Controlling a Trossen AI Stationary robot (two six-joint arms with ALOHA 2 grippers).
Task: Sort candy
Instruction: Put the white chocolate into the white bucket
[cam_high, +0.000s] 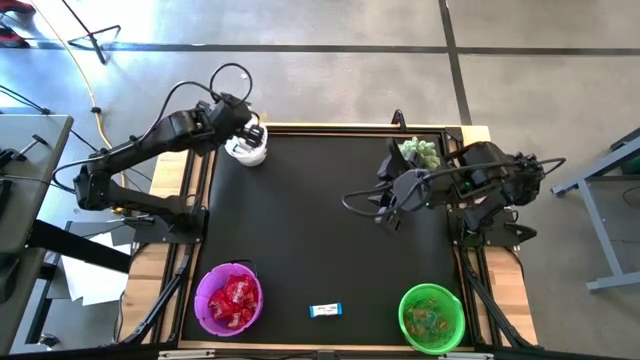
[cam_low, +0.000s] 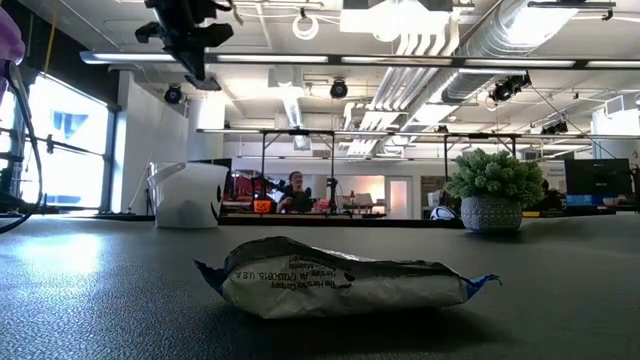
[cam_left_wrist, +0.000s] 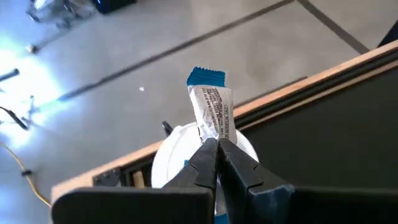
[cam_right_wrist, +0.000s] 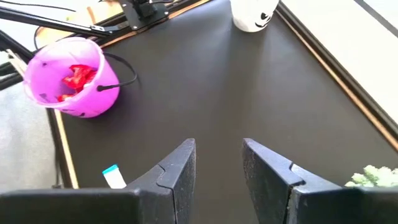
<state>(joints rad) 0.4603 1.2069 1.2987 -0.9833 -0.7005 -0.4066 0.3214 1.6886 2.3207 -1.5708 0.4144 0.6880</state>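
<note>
A blue-and-white candy bar (cam_left_wrist: 211, 106) is lifted off the table, and my left gripper (cam_left_wrist: 217, 142) is shut on it at the far left, above a white bucket (cam_left_wrist: 177, 155). The high view shows the left gripper (cam_high: 248, 122) just over the white bucket (cam_high: 247, 151). Another blue-and-white candy (cam_high: 325, 310) lies flat on the black mat near the front edge. My right gripper (cam_right_wrist: 217, 149) hangs open over the mat's right part, nothing between its fingers. Red candy fills a purple bucket (cam_high: 228, 298), and mixed candy lies in a green bucket (cam_high: 432, 317). My left gripper pinches the middle of the candy bar (cam_left_wrist: 210, 132) between its two fingertips. The rest of the bar sticks out on both sides of the tips, ending in its blue crimped ends (cam_left_wrist: 206, 76). The bar is clear of everything, over the white bucket's mouth.
A spiky pale green plant in a pot (cam_high: 420, 150) stands at the far right, close beside my right arm. Wooden rails (cam_high: 170, 260) frame the mat. The mat's middle (cam_high: 320, 220) is bare. In the low view, the lying candy (cam_low: 340, 280) fills the foreground.
</note>
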